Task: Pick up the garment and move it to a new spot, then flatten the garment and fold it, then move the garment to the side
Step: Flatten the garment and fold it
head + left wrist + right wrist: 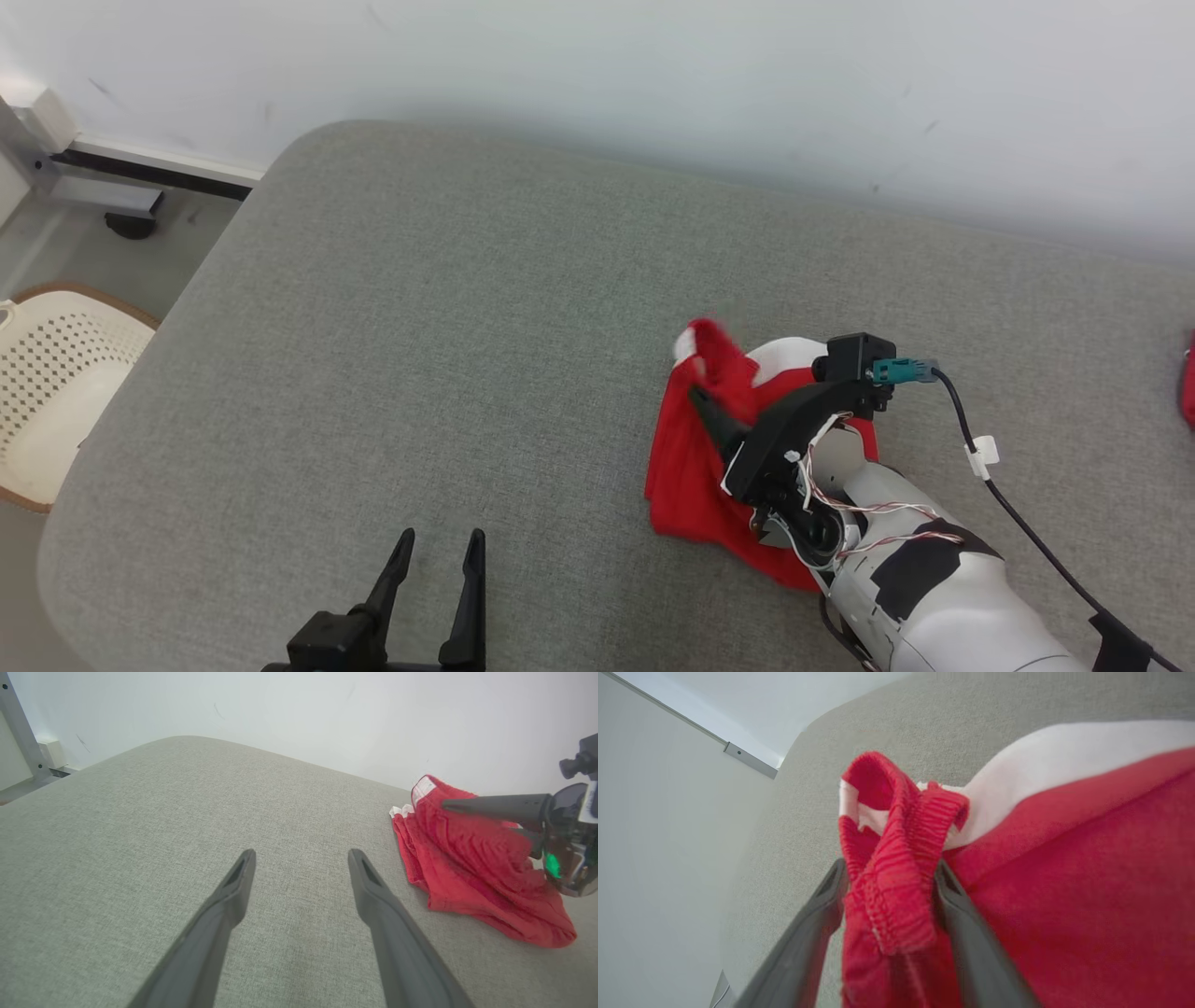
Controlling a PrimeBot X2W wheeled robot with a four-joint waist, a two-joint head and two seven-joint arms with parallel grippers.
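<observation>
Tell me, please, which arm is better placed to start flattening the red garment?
Right: the right gripper is at the red garment, waistband between its parted fingers; the left gripper hovers open over bare grey cushion, apart from the cloth.

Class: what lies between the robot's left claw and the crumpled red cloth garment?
Bare grey fabric cushion alone between left claw and red cloth garment; head and left wrist views show it.

Grey fabric cushion (448,373) fills the centre of the head view. White wall (653,75) at 12 o'clock. Cream perforated basket (56,373), brown-rimmed, at 9 o'clock. Metal frame (84,177) at 10 o'clock. Red item (1188,383), cut off, at 3 o'clock.
</observation>
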